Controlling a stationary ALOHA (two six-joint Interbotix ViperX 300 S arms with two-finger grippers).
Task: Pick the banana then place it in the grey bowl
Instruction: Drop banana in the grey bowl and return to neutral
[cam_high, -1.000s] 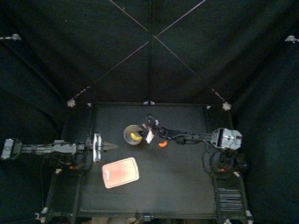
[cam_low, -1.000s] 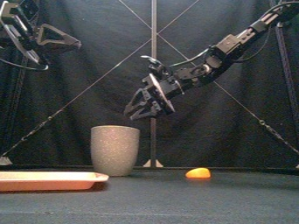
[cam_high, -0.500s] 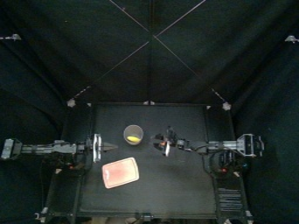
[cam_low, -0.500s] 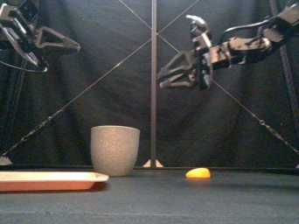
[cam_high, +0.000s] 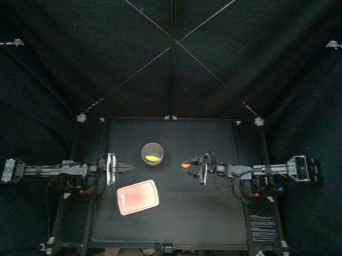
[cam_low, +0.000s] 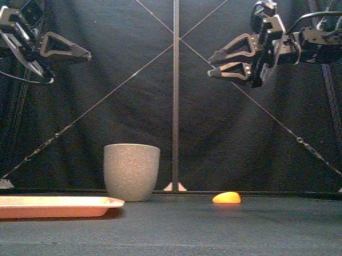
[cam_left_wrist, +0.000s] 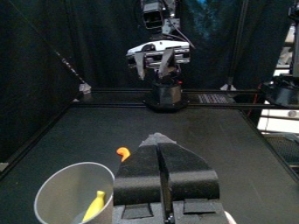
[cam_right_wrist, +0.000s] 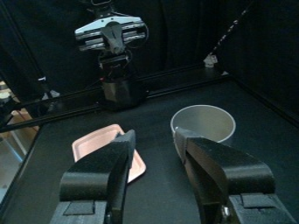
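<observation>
The tall grey speckled cup (cam_high: 154, 153) stands upright at mid-table. The yellow banana (cam_high: 156, 157) lies inside it, leaning on the wall in the left wrist view (cam_left_wrist: 96, 206). My right gripper (cam_low: 246, 57) hangs high up, right of the cup (cam_low: 131, 171), open and empty. In its own view the cup (cam_right_wrist: 205, 123) sits beyond the spread jaws. My left gripper (cam_left_wrist: 163, 168) rests shut and empty at the left, beside the cup (cam_left_wrist: 73, 194).
A flat pink tray (cam_high: 138, 198) lies front-left of the cup, low at the left in the front view (cam_low: 54, 206). A small orange toy (cam_low: 227, 198) sits on the table right of the cup, also visible from the left wrist (cam_left_wrist: 121, 154).
My right gripper has pulled back to the right and risen, away from above the cup, with nothing in it. The left arm has not moved.
</observation>
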